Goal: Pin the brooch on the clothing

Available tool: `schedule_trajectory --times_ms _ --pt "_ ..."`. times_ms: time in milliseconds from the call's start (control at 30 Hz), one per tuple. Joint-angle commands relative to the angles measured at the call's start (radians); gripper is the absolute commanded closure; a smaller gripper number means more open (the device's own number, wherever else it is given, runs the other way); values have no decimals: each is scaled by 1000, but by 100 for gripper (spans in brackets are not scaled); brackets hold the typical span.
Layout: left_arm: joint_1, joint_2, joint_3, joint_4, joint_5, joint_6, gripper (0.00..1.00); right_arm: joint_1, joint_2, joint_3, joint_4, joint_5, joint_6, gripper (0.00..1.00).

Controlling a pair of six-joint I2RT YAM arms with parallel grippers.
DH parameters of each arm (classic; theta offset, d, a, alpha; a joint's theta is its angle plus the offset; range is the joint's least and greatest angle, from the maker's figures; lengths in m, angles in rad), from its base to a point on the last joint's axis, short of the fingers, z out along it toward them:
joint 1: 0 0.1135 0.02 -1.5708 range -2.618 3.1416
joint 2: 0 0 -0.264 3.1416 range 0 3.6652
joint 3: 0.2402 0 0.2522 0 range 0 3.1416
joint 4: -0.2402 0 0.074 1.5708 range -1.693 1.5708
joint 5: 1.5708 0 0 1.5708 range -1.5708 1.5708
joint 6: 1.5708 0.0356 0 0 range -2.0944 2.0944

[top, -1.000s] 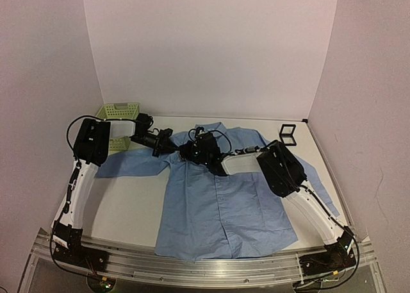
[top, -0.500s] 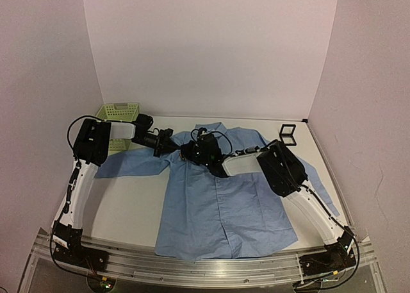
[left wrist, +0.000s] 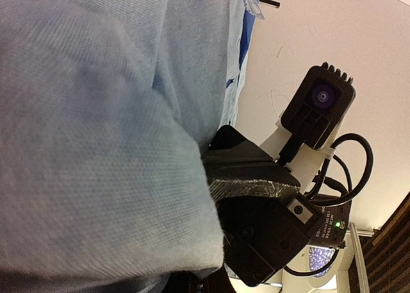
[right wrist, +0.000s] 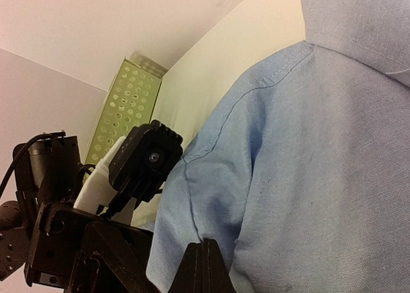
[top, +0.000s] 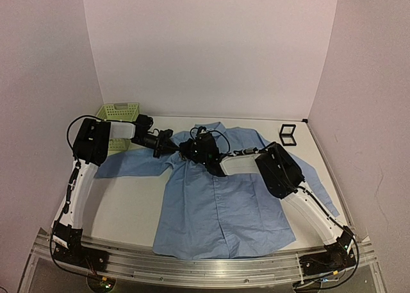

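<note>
The light blue shirt [top: 218,203] lies flat on the table, collar at the back. My left gripper [top: 172,145] is at the shirt's left shoulder. In the left wrist view a lifted fold of the shirt [left wrist: 96,145] covers its jaws, so it looks shut on the cloth. My right gripper [top: 189,150] is right next to it, beside the collar. In the right wrist view its fingers [right wrist: 205,254] are shut together, their tips pressed into the shirt [right wrist: 307,165] at the sleeve seam. The brooch is hidden but for a small bit just below the gripper tips in the top view.
A pale green basket [top: 117,117] stands at the back left, behind my left arm, and shows in the right wrist view [right wrist: 125,104]. A small black box frame [top: 287,134] stands at the back right. The shirt's sleeves spread out to both sides.
My right arm has shifted slightly to the left, toward the left gripper. The left arm and the shirt have hardly moved.
</note>
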Motion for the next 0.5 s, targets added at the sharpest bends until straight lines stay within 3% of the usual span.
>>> schedule_trajectory --times_ms 0,233,467 --pt "-5 -55 -26 -54 -24 31 100 4 45 -13 -71 -17 14 100" --pt "21 -14 95 -185 -129 226 100 -58 -39 -102 119 -192 -42 99" --pt "25 12 169 -287 -217 393 100 -105 -147 -128 164 -399 -244 78"
